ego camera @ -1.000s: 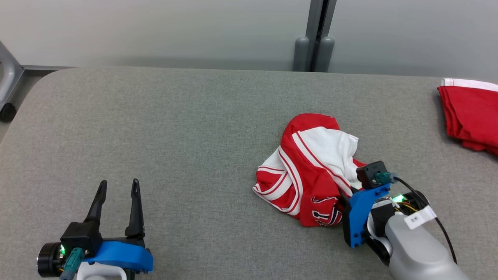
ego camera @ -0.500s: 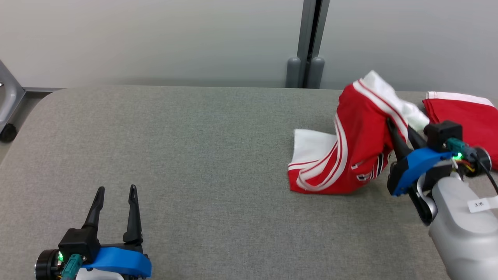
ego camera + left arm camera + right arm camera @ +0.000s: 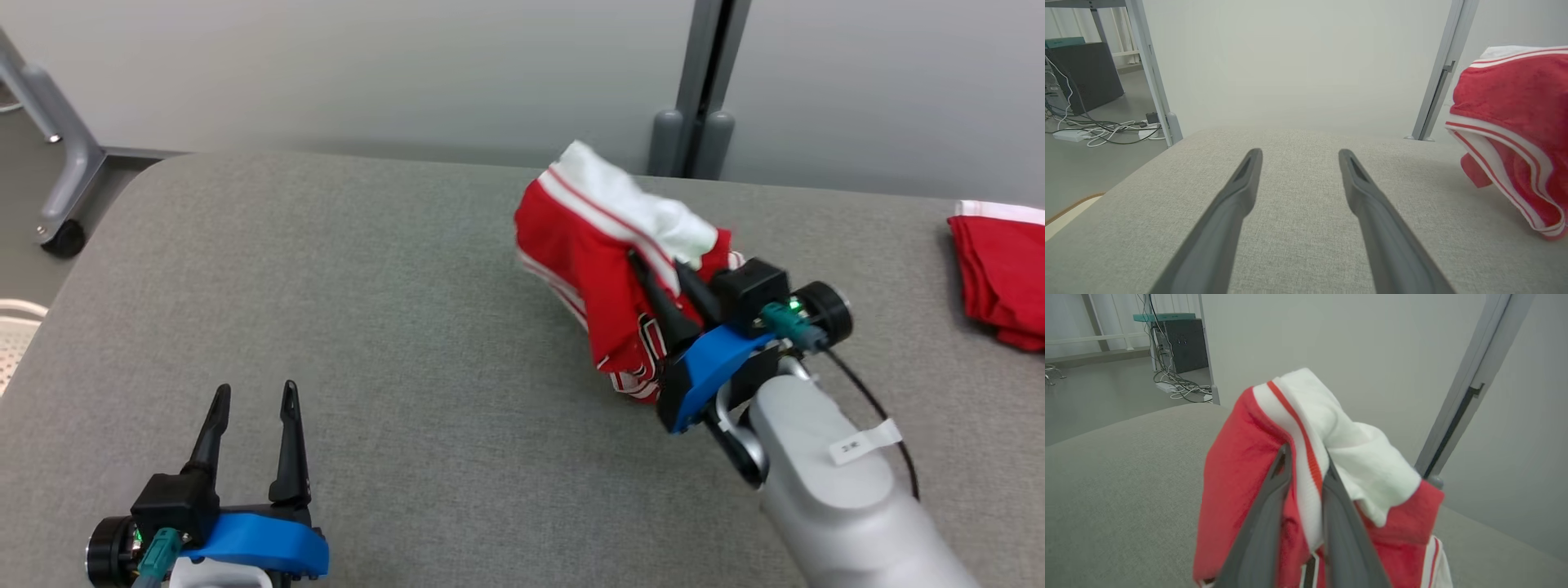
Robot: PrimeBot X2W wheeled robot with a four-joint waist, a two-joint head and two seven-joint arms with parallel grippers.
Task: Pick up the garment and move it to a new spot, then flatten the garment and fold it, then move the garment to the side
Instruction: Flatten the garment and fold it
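The right tool (image 3: 653,261) is pinched narrow on the garment (image 3: 588,237), a red piece with white stripes and a white panel, bunched into one hanging clump. In the right wrist view the two dark fingers (image 3: 1265,514) close on a white-and-red striped fold, red cloth to their left and the white panel bulging to their right.

In the head view the clump's long axis runs from its white top end, pointing to the far edge of the bench (image 3: 367,286) near the grey post (image 3: 702,82), down to a striped lower end beside the tool's blue mount. It sits over the far middle of the bench, right of centre. Whether the lower end touches the surface cannot be told.

The left tool (image 3: 255,389) rests low at the near left, fingers spread wide and holding nothing. A second red cloth (image 3: 1000,269) lies at the far right edge, well apart.
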